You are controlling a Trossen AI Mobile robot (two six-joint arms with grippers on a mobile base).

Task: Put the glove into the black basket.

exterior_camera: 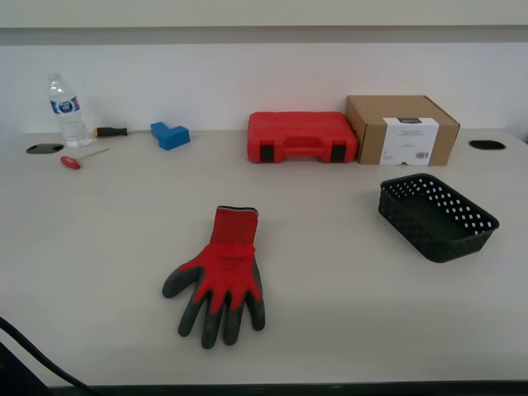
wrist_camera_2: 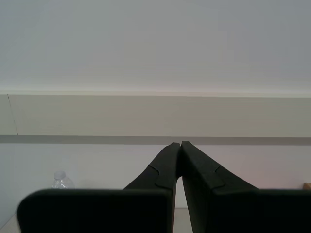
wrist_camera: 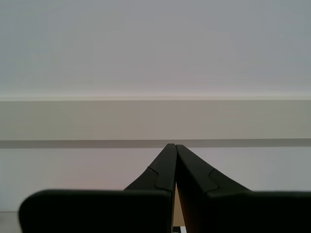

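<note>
The red glove with dark coated fingertips lies flat on the table at the front middle, cuff toward the back. The black basket sits empty at the exterior view's right. My first gripper is shut and empty, pointing at the far wall. My second gripper is shut and empty, also pointing at the wall. Neither gripper shows in the exterior view.
A red tool case and a brown cardboard box stand at the back. A water bottle, a blue block and two screwdrivers lie at the back left. A dark cable crosses the front left corner.
</note>
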